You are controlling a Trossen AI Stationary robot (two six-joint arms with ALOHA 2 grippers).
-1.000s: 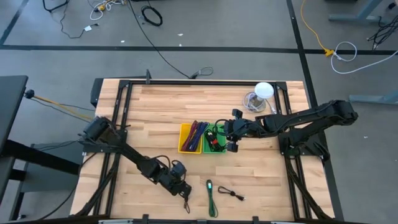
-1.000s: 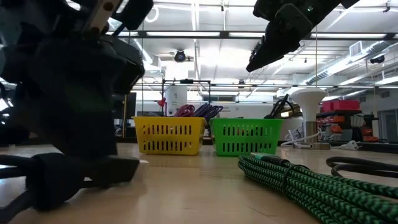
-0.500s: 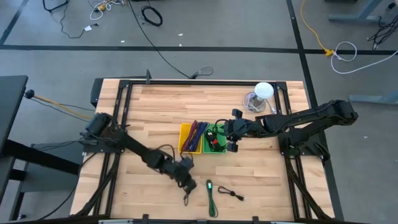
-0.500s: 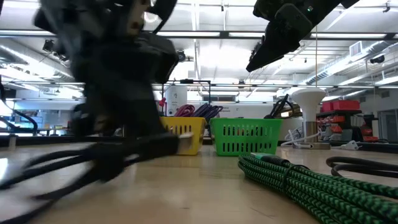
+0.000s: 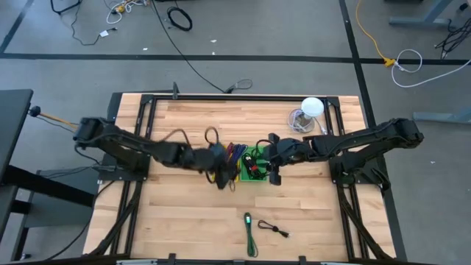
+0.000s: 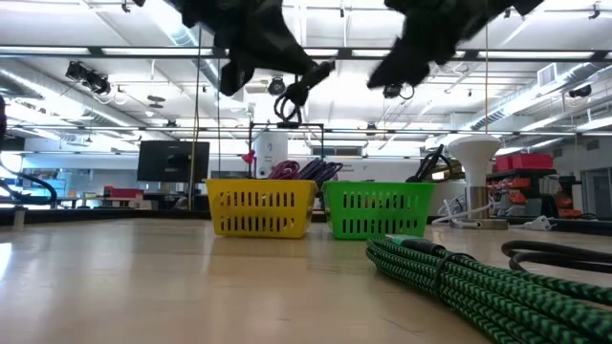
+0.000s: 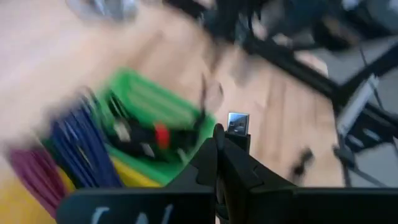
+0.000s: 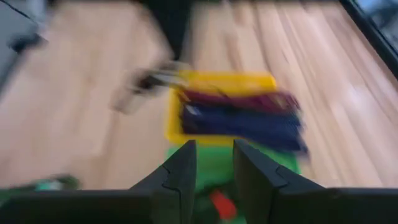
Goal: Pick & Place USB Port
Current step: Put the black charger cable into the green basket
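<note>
My left gripper [image 5: 223, 179] hangs above the near left side of the yellow basket [image 6: 260, 208], shut on a black USB cable. The cable's silver plug [image 7: 238, 123] juts out past the fingertips, and a loop of it [image 6: 287, 103] dangles in the air below the gripper [image 6: 251, 50]. The yellow basket holds several coloured cables [image 5: 234, 154]. Beside it on the right stands the green basket [image 5: 254, 175]. My right gripper [image 8: 214, 163] hovers open over the green basket with nothing between its fingers. My left gripper pinches the cable's plug end [image 7: 236, 134] between its two shut fingers, just behind the silver plug. The fingers slant downward, coming from the table's left. The cable is lifted clear of the table, and its loop hangs slack under the gripper.
A green braided cable [image 5: 250, 234] and a small black cable [image 5: 274, 229] lie near the table's front edge. A white lamp-like object [image 5: 313, 107] stands at the far right. Bare wood spreads to the left of the baskets.
My left gripper has risen from the table's near edge and swung toward the far side, over to the baskets, rolling as it went. The black cable has come up with it, off the table. My right gripper has stayed over the green basket.
</note>
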